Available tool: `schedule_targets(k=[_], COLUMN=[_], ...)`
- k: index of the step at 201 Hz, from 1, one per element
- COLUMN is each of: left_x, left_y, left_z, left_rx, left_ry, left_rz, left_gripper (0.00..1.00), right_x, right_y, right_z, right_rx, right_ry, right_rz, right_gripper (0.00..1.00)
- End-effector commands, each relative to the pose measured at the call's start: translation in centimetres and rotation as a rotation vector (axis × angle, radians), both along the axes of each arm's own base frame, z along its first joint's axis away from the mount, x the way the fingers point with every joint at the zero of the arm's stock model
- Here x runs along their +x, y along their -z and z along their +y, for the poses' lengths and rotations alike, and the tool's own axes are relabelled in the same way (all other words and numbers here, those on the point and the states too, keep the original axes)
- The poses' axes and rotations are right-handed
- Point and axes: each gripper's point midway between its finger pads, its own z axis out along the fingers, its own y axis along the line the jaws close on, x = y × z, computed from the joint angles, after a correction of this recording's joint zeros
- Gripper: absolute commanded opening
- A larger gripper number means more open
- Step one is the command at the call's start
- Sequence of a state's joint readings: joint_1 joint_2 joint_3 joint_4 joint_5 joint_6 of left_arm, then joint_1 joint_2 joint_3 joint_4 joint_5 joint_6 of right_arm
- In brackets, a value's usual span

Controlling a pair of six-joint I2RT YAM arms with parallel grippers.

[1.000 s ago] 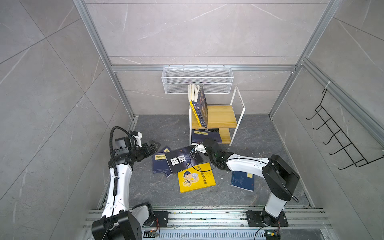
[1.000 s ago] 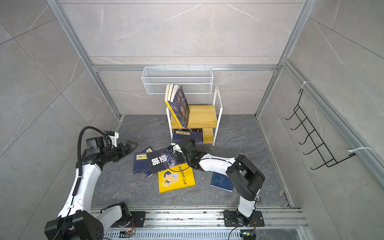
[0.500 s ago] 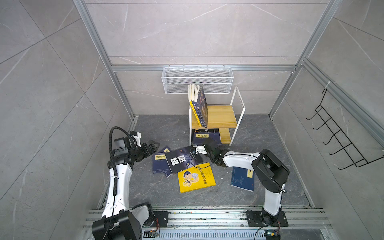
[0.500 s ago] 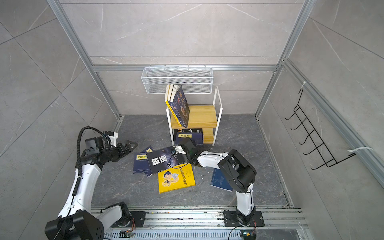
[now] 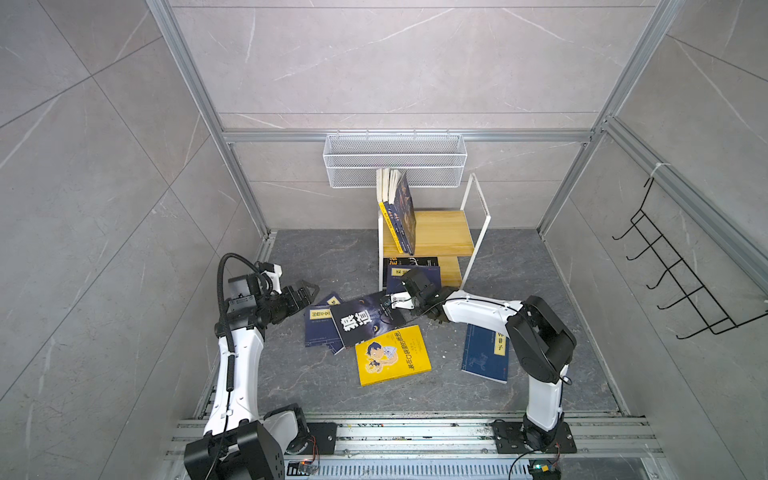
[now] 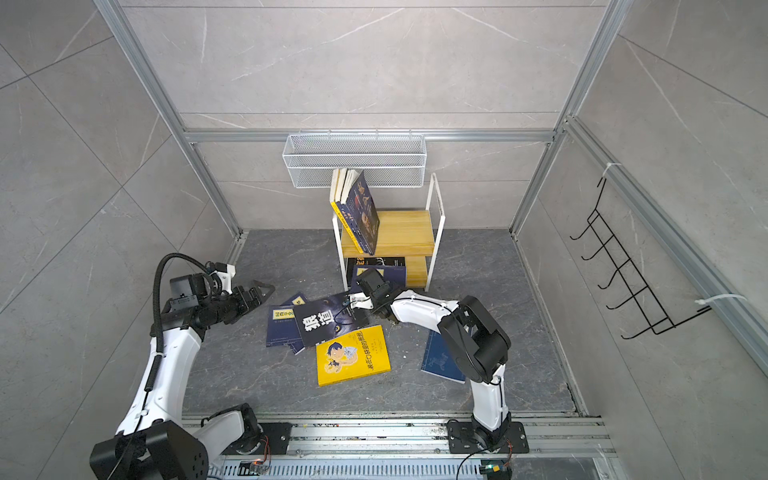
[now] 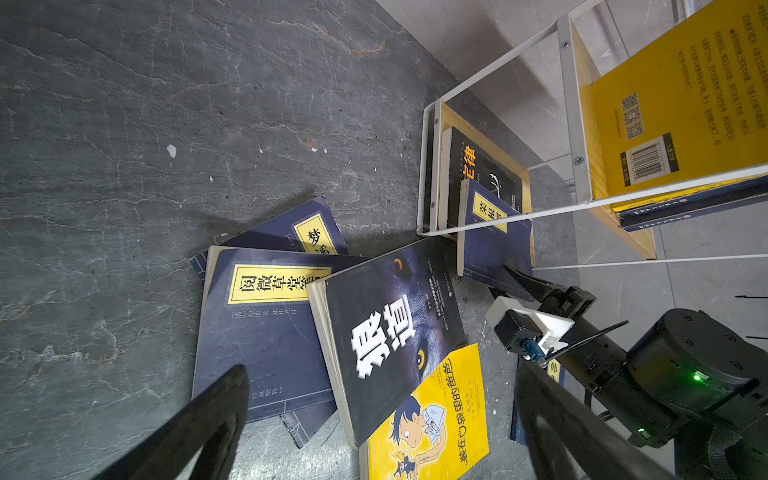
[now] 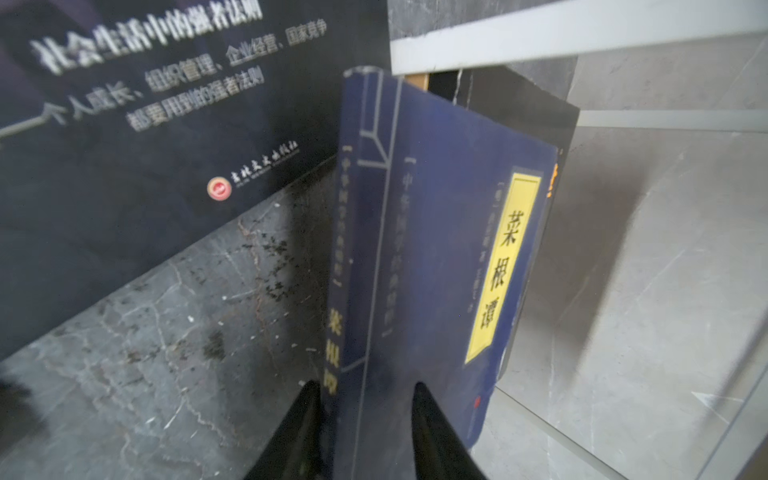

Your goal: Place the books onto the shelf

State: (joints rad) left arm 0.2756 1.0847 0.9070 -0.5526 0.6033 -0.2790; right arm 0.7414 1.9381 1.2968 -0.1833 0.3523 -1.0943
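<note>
Books lie scattered on the surface before the shelf in a top view, with bare room leftward. Left wrist: left end effector spread wide above them. Right wrist: right end effector parted astride a navy book overhanging the lower tier's edge.

white arms, black joints (green led lit), ribbed black cable.

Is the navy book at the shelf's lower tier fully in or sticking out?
Sticking out: navy book overhangs the shelf front, atop a black book.
</note>
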Motion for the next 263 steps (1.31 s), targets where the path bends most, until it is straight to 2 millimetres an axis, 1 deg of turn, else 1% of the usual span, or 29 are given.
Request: schedule_targets(k=[1,32,76,94,111,126,136,169,194,231,263], left_x=[0.4,0.3,0.3,0.3,0.2,0.2,0.2,0.2,0.1,0.0,0.0], left_y=[-1.0,-0.9,-1.2,-1.4,-1.4,-1.3,-1.3,-1.3,-1.5,-1.5,-1.5], left_z=[0.2,0.1,0.1,0.1,0.1,0.0,0.1,0.1,0.2,0.2,0.2], left_rx=[0.015,0.004,0.005,0.009,0.009,0.006,0.009,0.005,-0.001,0.003,-0.004], left_ry=[0.004,0.004,0.003,0.005,0.005,0.006,0.005,0.004,-0.003,-0.004,-0.004], left_rz=[-0.035,-0.037,-0.045,-0.042,-0.047,-0.046,-0.045,-0.053,-0.045,-0.051,-0.061], left_gripper=[1.0,1.0,1.0,1.0,1.0,1.0,1.0,1.0,1.0,1.0,1.0], right_x=[-0.1,1.5,3.3,3.6,3.4,2.7,2.3,1.6,1.9,3.2,4.7], right_y=[0.0,-0.5,0.0,-0.3,-0.9,-0.8,-0.8,-1.3,-1.3,-1.6,-2.3], right_z=[-0.3,-0.4,-0.3,-0.4,-0.2,-0.5,-0.7,-0.8,-0.9,-0.6,-0.1], right_rx=[0.002,0.009,0.018,0.005,0.026,0.019,0.015,0.044,0.05,0.054,0.066], right_ry=[0.023,0.045,0.063,0.064,0.052,0.049,0.057,0.055,0.075,0.096,0.099], right_rz=[0.055,0.022,0.014,0.01,0.01,0.036,0.055,0.086,0.088,0.045,-0.027], right_gripper=[0.39,0.39,0.4,0.43,0.5,0.56,0.57,0.58,0.56,0.53,0.53])
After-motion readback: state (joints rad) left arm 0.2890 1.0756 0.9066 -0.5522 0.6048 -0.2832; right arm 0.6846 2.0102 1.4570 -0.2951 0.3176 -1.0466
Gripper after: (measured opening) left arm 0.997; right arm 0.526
